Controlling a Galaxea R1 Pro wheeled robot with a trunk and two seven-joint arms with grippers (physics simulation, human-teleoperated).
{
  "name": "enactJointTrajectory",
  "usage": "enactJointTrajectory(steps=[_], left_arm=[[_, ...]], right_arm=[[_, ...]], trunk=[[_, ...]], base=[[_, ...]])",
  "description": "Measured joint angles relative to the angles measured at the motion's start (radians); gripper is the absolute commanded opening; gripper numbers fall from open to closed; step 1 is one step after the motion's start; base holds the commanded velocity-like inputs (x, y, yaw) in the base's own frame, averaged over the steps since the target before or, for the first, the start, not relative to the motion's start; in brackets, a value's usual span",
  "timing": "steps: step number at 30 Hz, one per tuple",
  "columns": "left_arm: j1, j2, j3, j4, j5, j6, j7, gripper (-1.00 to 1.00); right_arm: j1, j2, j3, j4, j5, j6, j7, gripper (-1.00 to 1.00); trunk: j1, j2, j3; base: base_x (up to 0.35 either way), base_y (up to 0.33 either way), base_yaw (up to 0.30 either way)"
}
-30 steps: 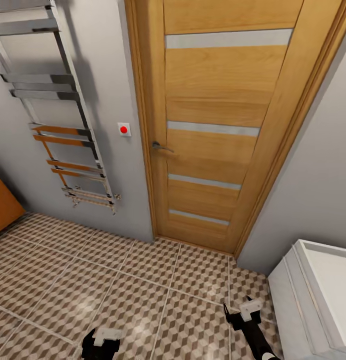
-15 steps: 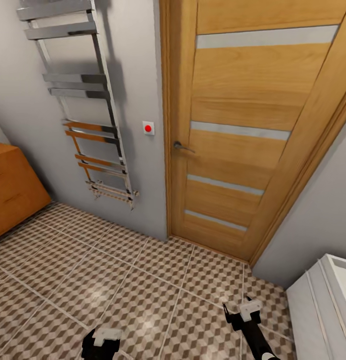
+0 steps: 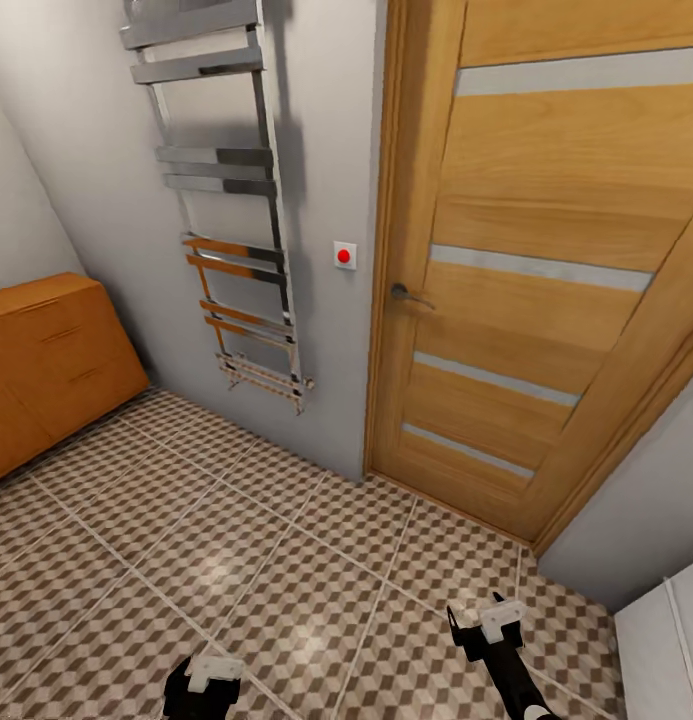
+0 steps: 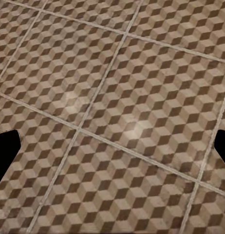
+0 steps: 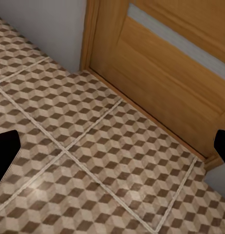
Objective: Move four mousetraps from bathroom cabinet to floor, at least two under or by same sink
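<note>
The orange-brown wooden cabinet (image 3: 48, 362) stands against the left wall, its drawers shut and its flat top partly in view. The cube-patterned bathroom floor (image 3: 286, 560) spreads out in front of me. The mousetraps are out of view. Low at the picture's bottom edge, my left gripper (image 3: 204, 678) hangs over the tiles, open and empty. My right gripper (image 3: 483, 622) hangs to its right, also open and empty. In the left wrist view the left gripper (image 4: 112, 151) spans bare floor (image 4: 117, 97). In the right wrist view the right gripper (image 5: 112, 148) spans tiles near the door's foot (image 5: 156, 87).
A chrome towel rail (image 3: 231, 210) is fixed to the grey wall, with a red button (image 3: 344, 256) beside it. The wooden door (image 3: 546, 270) is shut. A white vanity's edge (image 3: 671, 650) shows at the bottom right. Open floor lies between me and the cabinet.
The camera has swung left: the cabinet has come into view at the left, and the door and white vanity have slid right. Both grippers keep their place and stay open.
</note>
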Motion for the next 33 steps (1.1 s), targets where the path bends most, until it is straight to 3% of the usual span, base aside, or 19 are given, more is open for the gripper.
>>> enactJointTrajectory(steps=[33], left_arm=[[0.0,-0.001,0.0,-0.001,0.0,0.0,0.0,1.0]], right_arm=[[0.0,0.0,0.0,0.0,0.0,0.0,0.0,1.0]], trunk=[[0.0,0.0,0.0]], base=[[0.0,0.0,0.255]])
